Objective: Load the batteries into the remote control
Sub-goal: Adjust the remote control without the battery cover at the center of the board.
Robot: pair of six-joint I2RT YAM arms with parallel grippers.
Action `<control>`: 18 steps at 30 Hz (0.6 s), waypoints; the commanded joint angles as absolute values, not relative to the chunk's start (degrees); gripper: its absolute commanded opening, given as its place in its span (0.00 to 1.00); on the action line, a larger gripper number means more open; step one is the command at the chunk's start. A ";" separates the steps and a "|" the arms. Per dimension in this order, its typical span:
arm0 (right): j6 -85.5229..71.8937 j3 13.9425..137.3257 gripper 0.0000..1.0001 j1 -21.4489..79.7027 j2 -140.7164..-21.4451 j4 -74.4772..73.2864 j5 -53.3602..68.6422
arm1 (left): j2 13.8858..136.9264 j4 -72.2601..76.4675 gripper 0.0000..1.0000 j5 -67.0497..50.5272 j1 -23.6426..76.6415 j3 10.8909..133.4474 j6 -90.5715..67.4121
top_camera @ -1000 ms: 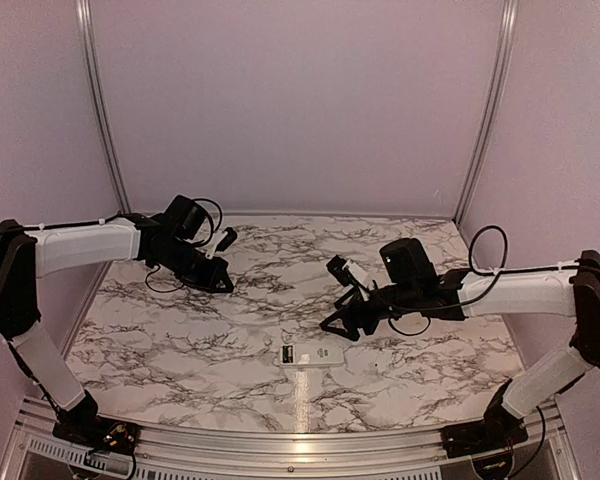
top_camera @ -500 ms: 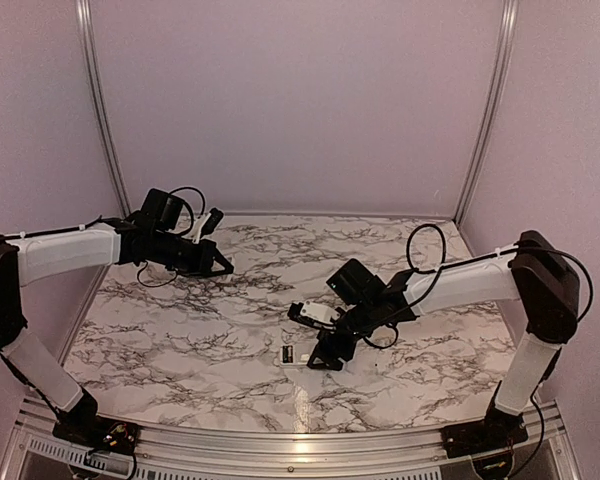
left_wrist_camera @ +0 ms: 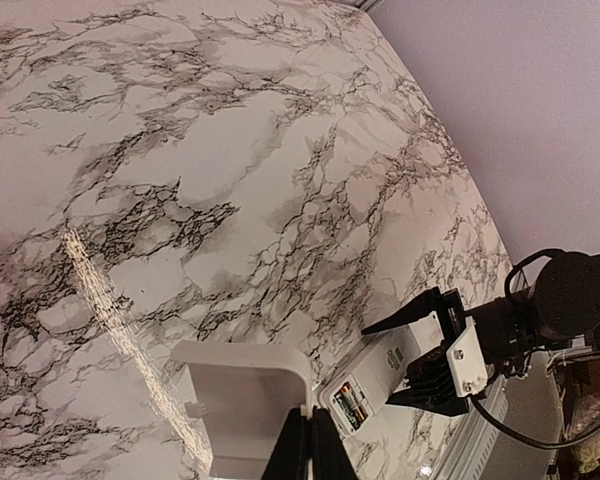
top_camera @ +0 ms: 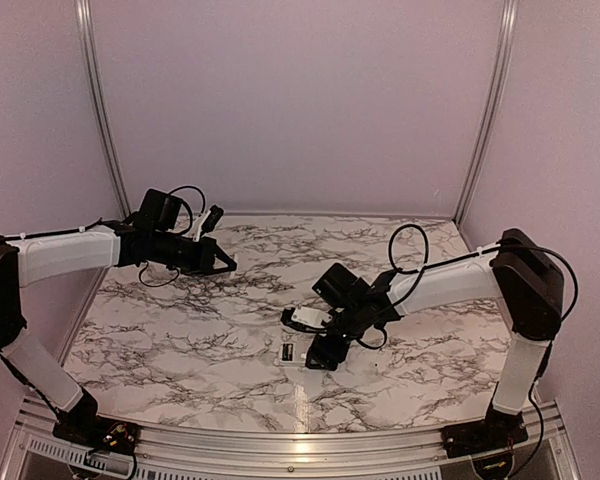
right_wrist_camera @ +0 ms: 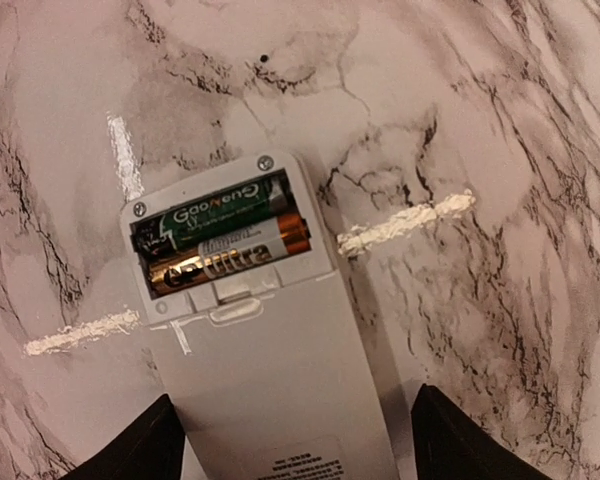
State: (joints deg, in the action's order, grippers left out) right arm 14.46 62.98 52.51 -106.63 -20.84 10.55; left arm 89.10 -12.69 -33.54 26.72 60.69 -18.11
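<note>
The white remote control lies back-up on the marble table, near the front centre in the top view. Its battery bay is open and holds two batteries side by side: a green one and a gold-and-black one. My right gripper is open, low over the remote's other end, one finger on each side; it also shows in the top view. My left gripper is shut on the white battery cover, held in the air at the back left. The left wrist view also shows the remote.
Lilac walls with aluminium posts close in the back and sides. A metal rail runs along the table's front edge. Black cables loop off both wrists.
My right gripper has swung left and down from the middle right to the remote and now straddles it. My left gripper, still holding the cover, has lifted slightly toward the back.
</note>
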 commanded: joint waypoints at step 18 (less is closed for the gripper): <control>12.06 54.50 0.89 52.11 -81.87 4.01 11.81 | 84.37 21.77 0.00 -60.69 30.18 53.78 -33.63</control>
State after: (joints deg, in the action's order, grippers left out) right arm 10.13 57.78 52.23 -89.52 -9.50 9.65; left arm 87.99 8.43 -51.51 27.55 54.76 -28.38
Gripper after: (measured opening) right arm 0.882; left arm 0.011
